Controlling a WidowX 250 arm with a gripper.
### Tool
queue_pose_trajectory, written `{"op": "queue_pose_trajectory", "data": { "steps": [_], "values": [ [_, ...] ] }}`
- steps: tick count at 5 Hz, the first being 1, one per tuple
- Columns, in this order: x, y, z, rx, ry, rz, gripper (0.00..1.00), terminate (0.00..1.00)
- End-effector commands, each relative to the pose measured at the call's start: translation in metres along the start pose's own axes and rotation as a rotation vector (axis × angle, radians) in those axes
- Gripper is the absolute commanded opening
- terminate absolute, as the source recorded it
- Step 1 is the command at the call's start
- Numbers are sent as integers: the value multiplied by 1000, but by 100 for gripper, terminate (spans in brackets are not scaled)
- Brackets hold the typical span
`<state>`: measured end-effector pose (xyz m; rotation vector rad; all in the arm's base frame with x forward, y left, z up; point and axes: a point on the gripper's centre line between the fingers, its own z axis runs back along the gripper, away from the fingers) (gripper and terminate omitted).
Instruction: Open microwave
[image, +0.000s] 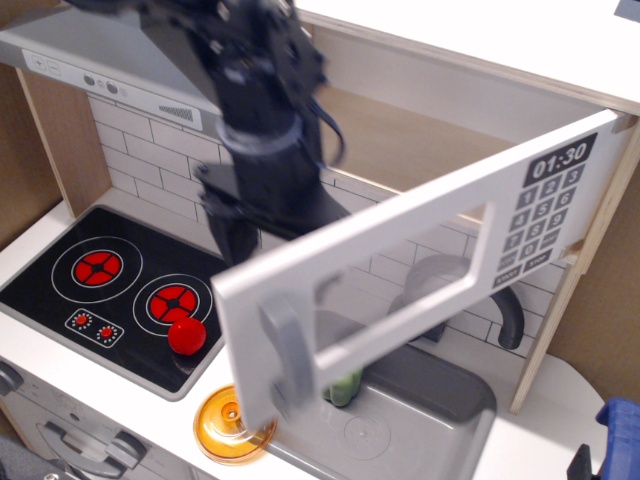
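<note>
The white microwave door (440, 250) with wooden frame stands swung far out to the front, hinged at its right edge. Its grey bar handle (285, 362) hangs low over the sink. The black keypad (546, 216) is at the door's right end. The wooden cavity (420, 125) lies exposed behind it. My black gripper (243, 232) hangs just behind the door's upper left edge, blurred. One finger (232, 240) shows; the rest is hidden by the door, so I cannot tell its opening.
A grey range hood (100, 55) sits at the upper left. Below are the black stove (110, 290) with a red ball (187, 336), an orange lid (222, 428), the grey sink (440, 410) with a green pepper (347, 386) and a dark faucet (508, 322).
</note>
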<state>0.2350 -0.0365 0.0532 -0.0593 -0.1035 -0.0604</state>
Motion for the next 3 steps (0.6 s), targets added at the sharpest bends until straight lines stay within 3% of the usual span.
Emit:
{"op": "queue_pose_trajectory", "data": {
  "steps": [1, 2, 3],
  "values": [
    [-2, -40, 13, 47, -64, -7, 100, 0],
    [-2, -40, 13, 47, -64, -7, 100, 0],
    [-2, -40, 13, 47, -64, -7, 100, 100]
  ]
}}
